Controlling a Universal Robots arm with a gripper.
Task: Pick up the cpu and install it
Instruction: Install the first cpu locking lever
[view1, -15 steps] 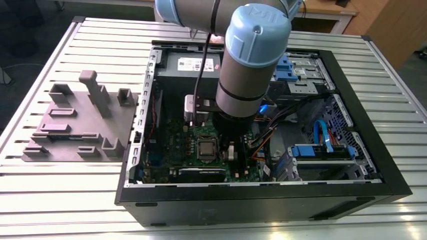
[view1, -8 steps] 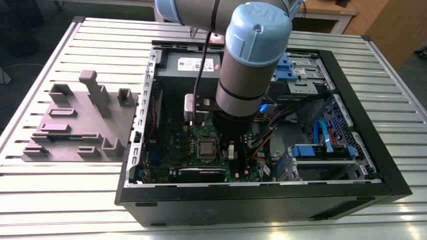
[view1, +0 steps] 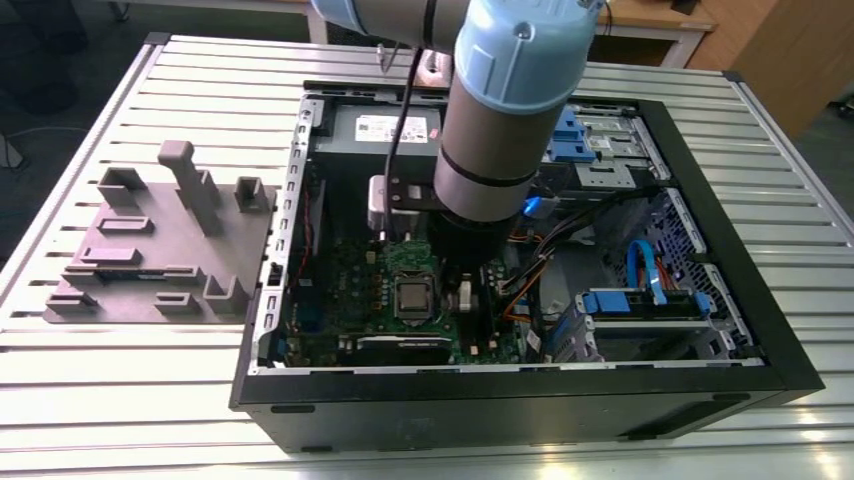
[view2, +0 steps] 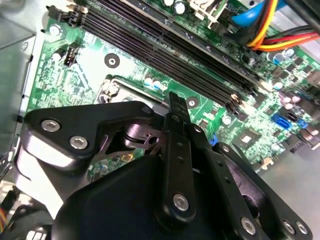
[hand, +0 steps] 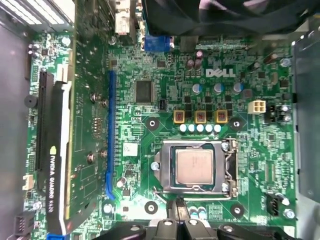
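I saw the cpu (hand: 195, 167) lying flat inside the socket frame (hand: 167, 172) of the green motherboard (hand: 132, 132), its silver top exposed. The gripper (hand: 180, 206) hung just beside that frame, clear of the chip, its fingers pressed together on nothing. The board sat within the open computer case (view1: 534, 405) on the slatted table (view1: 134, 400).

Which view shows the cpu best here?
The first wrist view: the cpu lies face-on, unobstructed, in its socket frame. The exterior view shows it small beside the arm; in the second wrist view the gripper covers most of the socket frame.
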